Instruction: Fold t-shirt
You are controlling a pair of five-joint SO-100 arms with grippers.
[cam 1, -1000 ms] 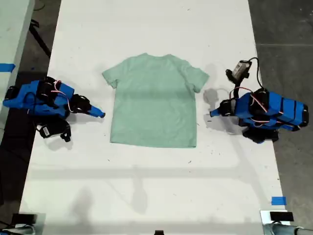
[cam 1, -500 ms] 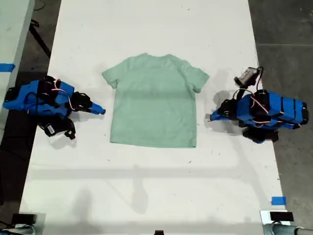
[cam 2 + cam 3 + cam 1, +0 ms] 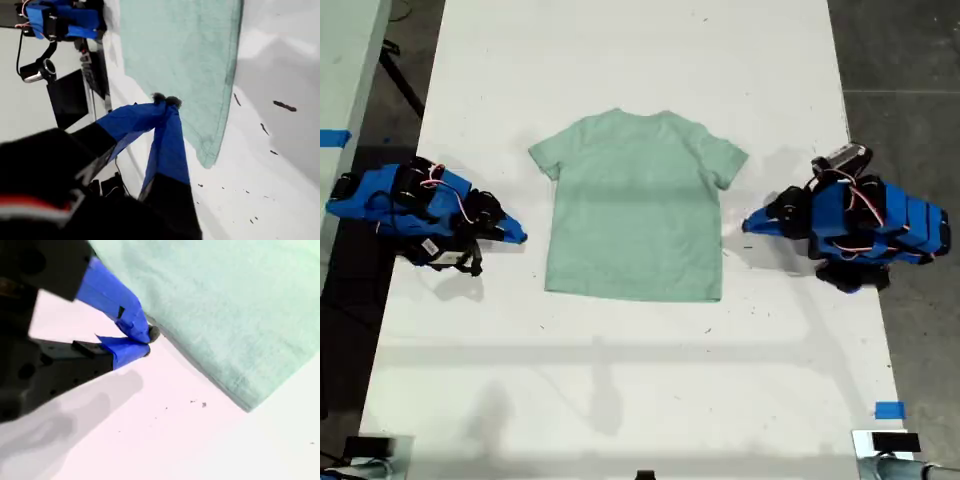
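As both wrist views showed, the jaws on both grippers were closed with nothing between them. My first gripper [image 3: 165, 101]: blue tips pressed together and overlapping the side edge of the t-shirt [image 3: 180, 50] in frame, so I couldn't tell from that view whether they touched the cloth. My second gripper [image 3: 147, 341]: tips met at the point, with only a thin wedge of gap behind them, right beside the t-shirt [image 3: 225, 305] edge and over bare table [image 3: 200, 450].

The t-shirt [image 3: 635, 205] lay flat and unfolded mid-table [image 3: 620, 380]. Its collar pointed toward the exterior view's top, its hem toward the bottom, and both sleeves were spread.

Only the exterior view showed a strip of bare table between each blue arm tip and the cloth. That held for the arm at the exterior view's left [image 3: 420, 210] and for the arm at the exterior view's right [image 3: 850, 225], so neither touched the shirt. It also showed blue tape [image 3: 889, 409] near its bottom right.

The first wrist view showed hem stitching, a near hem corner, dark specks [image 3: 285, 105] on the table, and the opposite arm [image 3: 65, 20] with a small camera on a cable [image 3: 35, 75]. The second wrist view showed one hem corner.

I couldn't match either wrist view to an exterior arm.
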